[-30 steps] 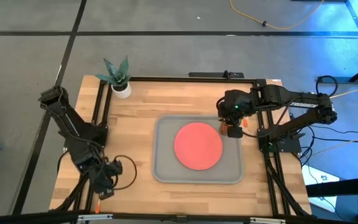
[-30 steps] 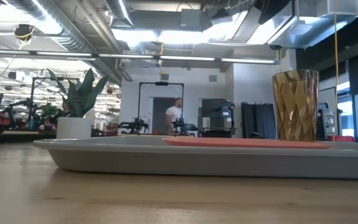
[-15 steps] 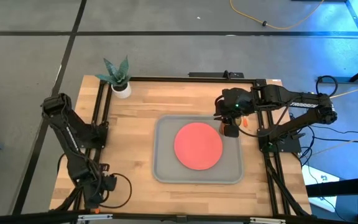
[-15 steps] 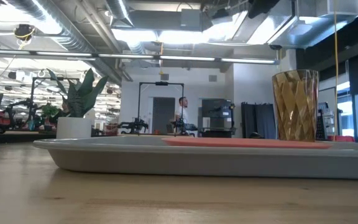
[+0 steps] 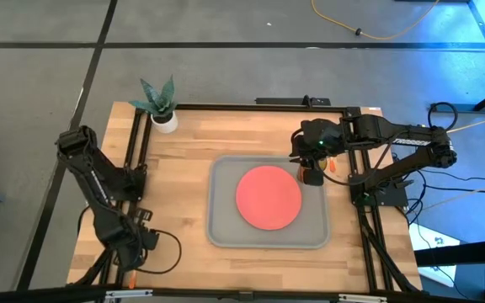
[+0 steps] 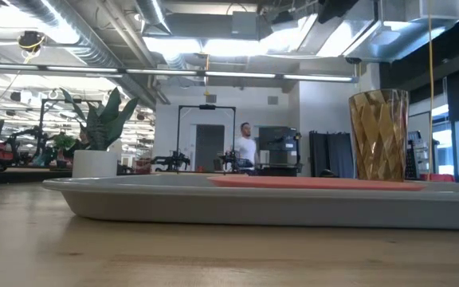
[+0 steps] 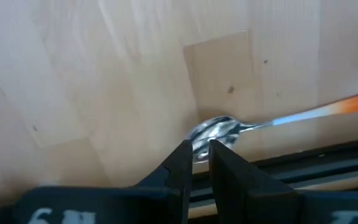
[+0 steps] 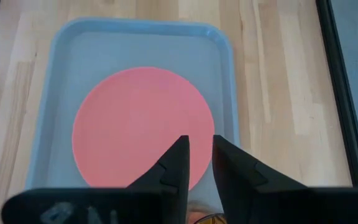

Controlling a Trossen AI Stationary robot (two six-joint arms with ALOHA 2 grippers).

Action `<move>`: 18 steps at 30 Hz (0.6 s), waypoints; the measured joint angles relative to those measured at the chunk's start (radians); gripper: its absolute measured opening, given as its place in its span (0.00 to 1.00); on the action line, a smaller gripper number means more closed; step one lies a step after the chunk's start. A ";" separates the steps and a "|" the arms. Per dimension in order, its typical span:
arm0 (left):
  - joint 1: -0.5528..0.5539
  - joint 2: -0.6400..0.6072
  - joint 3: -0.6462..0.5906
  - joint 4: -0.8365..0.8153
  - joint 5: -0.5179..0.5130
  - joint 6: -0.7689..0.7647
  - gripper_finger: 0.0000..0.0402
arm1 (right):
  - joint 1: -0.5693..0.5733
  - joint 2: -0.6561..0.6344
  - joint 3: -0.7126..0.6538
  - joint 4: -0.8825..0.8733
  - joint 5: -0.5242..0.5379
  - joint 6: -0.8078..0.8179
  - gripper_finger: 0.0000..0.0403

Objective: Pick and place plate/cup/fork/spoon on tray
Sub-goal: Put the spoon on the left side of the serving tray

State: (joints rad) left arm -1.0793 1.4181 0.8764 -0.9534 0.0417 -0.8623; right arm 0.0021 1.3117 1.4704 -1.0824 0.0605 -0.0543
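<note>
Left gripper (image 7: 196, 163): sitting low at the table's near-left corner, fingers almost together, above the spoon (image 7: 215, 131) bowl, holding nothing.
Right gripper (image 8: 197, 163): hanging above the cup (image 5: 314, 176), fingers slightly apart, holding nothing.
Plate (image 5: 268, 197): lying on the tray (image 5: 222, 231).

The high view looks straight down on the whole table (image 5: 183, 143). The low view sits at tabletop height, close to the tray (image 6: 213, 209), facing the room. Both wrist views look down, the right one sharing tray and plate (image 8: 143, 127) with the high view.
</note>
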 joint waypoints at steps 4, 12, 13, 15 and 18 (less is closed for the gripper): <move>0.025 0.000 0.000 -0.009 0.025 0.051 0.12 | 0.000 0.000 0.000 0.000 0.000 -0.001 0.18; 0.035 -0.001 -0.013 -0.022 0.038 0.091 0.12 | 0.000 0.000 0.000 0.000 0.000 0.000 0.18; 0.035 -0.001 -0.023 -0.021 0.043 0.091 0.12 | 0.000 0.000 0.000 0.000 0.000 0.000 0.18; 0.035 -0.001 -0.049 -0.013 0.060 0.090 0.12 | 0.000 0.000 0.000 0.000 0.000 0.000 0.18; 0.035 -0.001 -0.073 0.006 0.062 0.093 0.12 | 0.000 0.000 0.000 0.000 0.000 0.000 0.18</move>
State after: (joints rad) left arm -1.0447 1.4174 0.8030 -0.9476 0.1040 -0.7697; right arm 0.0021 1.3117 1.4700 -1.0824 0.0605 -0.0544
